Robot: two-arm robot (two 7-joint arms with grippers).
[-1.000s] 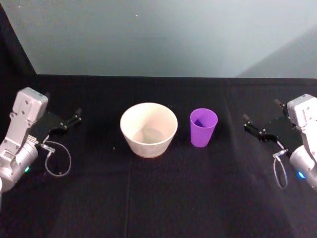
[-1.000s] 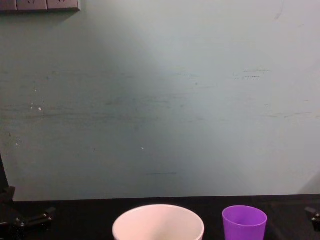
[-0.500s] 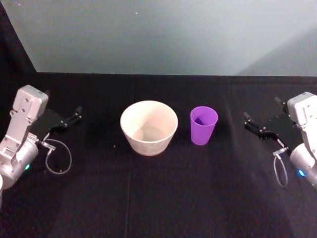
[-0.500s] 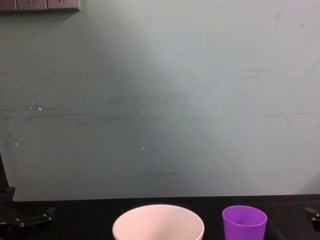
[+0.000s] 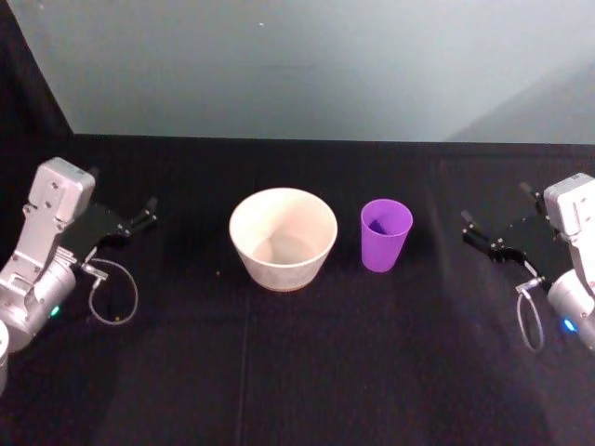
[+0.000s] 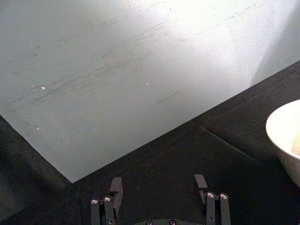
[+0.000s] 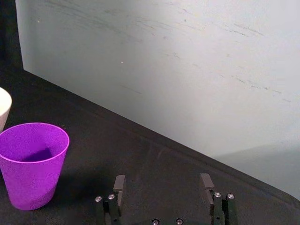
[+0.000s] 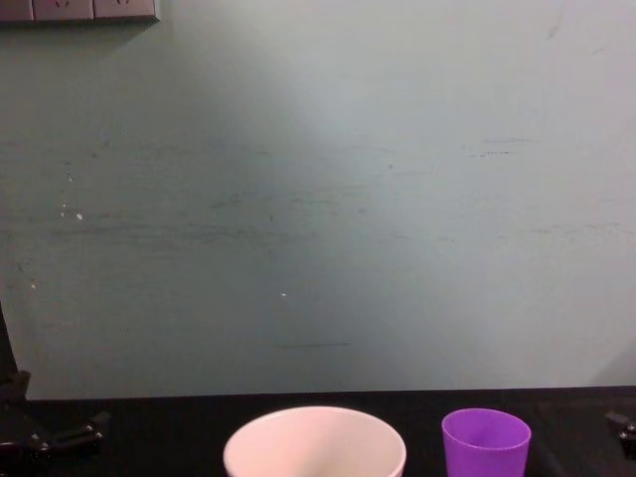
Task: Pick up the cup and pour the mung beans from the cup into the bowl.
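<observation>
1. A pale grey-green wall (image 5: 297, 65) rises behind the work area.
2. A table (image 5: 297, 372) draped in black cloth spans the head view.
3. The bowl (image 5: 283, 238), wide and cream-pink, sits upright at the table's centre.
4. The cup (image 5: 386, 235), small and bright purple, stands upright just to the bowl's right, with a narrow gap between them. Its inside is in shadow, so I cannot tell what it holds.
5. The right gripper (image 5: 497, 206) hovers near the table's right edge, well apart from the cup and on the cup's right. Its two fingers are spread wide with nothing between them. In the right wrist view the cup (image 7: 32, 161) stands ahead of the gripper (image 7: 162, 183), off toward the bowl side.
6. The left gripper (image 5: 130, 223) hovers near the table's left edge, well apart from the bowl. Its fingers (image 6: 116, 187) are spread and empty.
</observation>
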